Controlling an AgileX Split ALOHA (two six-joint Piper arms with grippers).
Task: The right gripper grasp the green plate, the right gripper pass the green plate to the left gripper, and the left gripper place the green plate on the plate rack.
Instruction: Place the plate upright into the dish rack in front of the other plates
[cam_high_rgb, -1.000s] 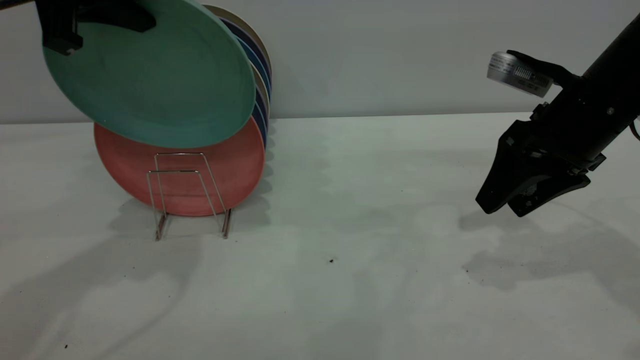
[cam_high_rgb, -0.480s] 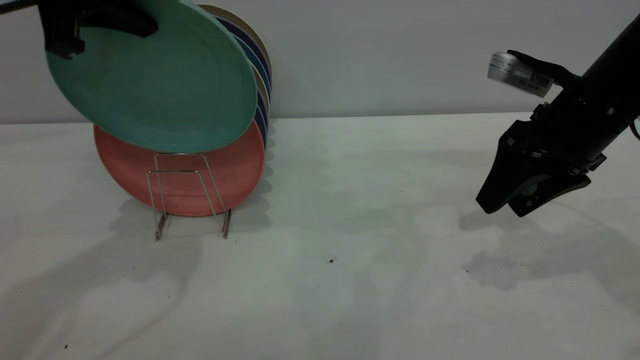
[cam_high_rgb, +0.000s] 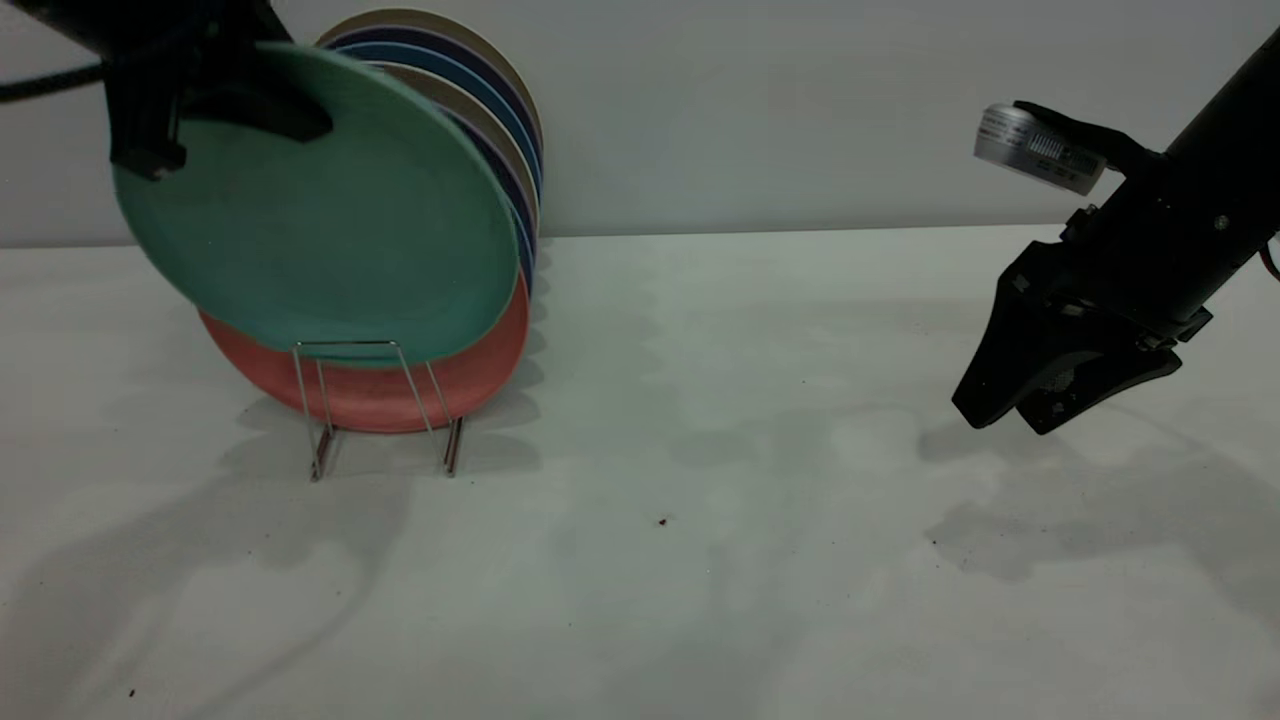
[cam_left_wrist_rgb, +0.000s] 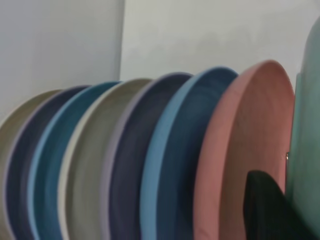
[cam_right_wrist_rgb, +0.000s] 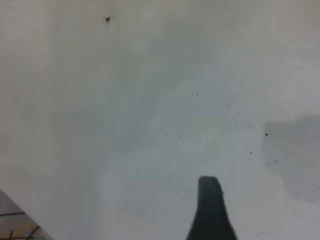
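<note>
1. The left claw (cam_high_rgb: 150, 110) is clamped on the upper rim of the green plate (cam_high_rgb: 320, 210); it holds the plate above the near end of the plate rack (cam_high_rgb: 375, 405), tilted and in front of the salmon-pink plate (cam_high_rgb: 440, 375)
2. The step in hand, as I judge it, is the placing: the plate's lower edge hangs about level with the top of the nearest wire loop and is not yet seated between the wires
3. To do it well, bring the plate closer to upright first, so its face runs parallel to the pink plate; the left wrist view shows the two faces near each other, with the stacked plates (cam_left_wrist_rgb: 125, 160) leaning in a row behind
4. Lower straight down into the free slot in front of the pink plate, and keep the rim off that plate, since a nudge could likely shift the whole row
5. Part the claw only once the lower edge seems borne by the rack's base wires, then lift up and clear
6. The right claw (cam_high_rgb: 1010, 410) hangs well apart over the bare surface (cam_high_rgb: 700, 500), wide open and holding nothing; it can stay there
</note>
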